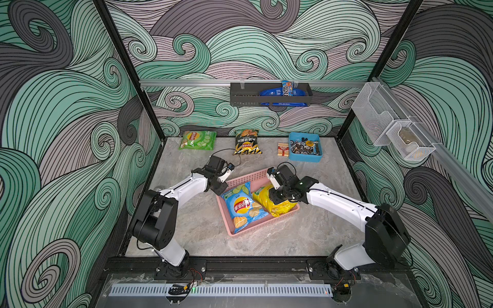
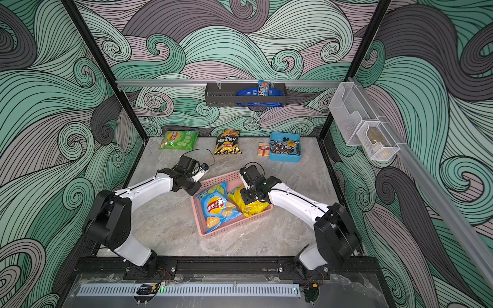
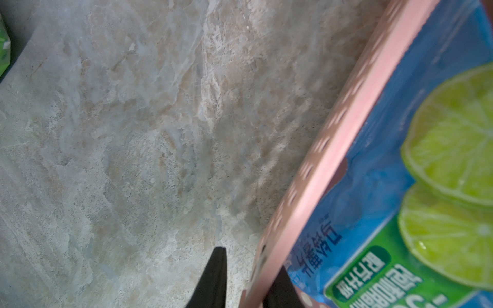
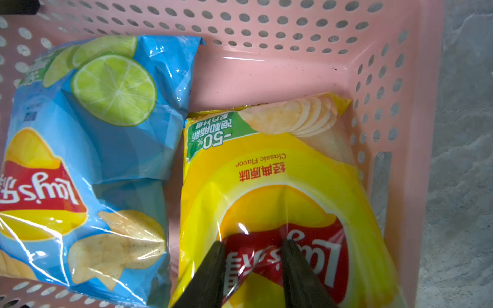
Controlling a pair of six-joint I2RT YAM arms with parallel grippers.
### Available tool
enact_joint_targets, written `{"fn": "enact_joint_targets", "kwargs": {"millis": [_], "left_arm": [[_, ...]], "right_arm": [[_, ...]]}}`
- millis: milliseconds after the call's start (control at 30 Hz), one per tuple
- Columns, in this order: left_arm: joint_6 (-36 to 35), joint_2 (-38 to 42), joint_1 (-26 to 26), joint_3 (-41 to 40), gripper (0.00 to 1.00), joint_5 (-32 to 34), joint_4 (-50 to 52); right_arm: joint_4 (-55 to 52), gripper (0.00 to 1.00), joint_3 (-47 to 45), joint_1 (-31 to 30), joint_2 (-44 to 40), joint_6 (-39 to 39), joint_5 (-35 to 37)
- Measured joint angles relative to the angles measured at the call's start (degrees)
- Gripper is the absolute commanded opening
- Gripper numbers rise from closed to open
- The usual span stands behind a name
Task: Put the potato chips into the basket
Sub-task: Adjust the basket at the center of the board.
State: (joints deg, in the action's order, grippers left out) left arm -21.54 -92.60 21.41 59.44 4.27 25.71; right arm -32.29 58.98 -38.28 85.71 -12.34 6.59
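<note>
Centre frame, right gripper (image 4: 253, 241) pinches the yellow bag (image 4: 266, 173) in the basket (image 1: 266, 220), beside the blue bag (image 1: 244, 205); left gripper (image 3: 250, 260) straddles its rim, grip unclear.

A robotics lab test cell, not a home or shop. Black frame posts (image 1: 128, 69) hold walls (image 1: 66, 106) printed with swirling waves around a marble-look worktop (image 1: 202, 221). Two white-and-black robot arms (image 1: 184, 186) are bolted to a black rail (image 1: 253, 266) at the lower edge, with a slotted cable duct (image 1: 240, 289) below. An aluminium rail (image 1: 186, 82) across the upper middle carries a dark rack (image 1: 269, 98).
</note>
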Motion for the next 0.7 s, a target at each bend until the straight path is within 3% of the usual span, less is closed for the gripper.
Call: {"fn": "enact_joint_targets", "kwargs": {"millis": [167, 700], "left_arm": [[0.02, 0.0, 0.0, 0.0, 0.0, -0.02, -0.07], [0.04, 0.0, 0.0, 0.0, 0.0, 0.07, -1.36]], "right_arm": [[0.2, 0.0, 0.0, 0.0, -0.09, 0.22, 0.61], [3.61, 0.0, 0.04, 0.0, -8.85, -8.02, -0.92]]}}
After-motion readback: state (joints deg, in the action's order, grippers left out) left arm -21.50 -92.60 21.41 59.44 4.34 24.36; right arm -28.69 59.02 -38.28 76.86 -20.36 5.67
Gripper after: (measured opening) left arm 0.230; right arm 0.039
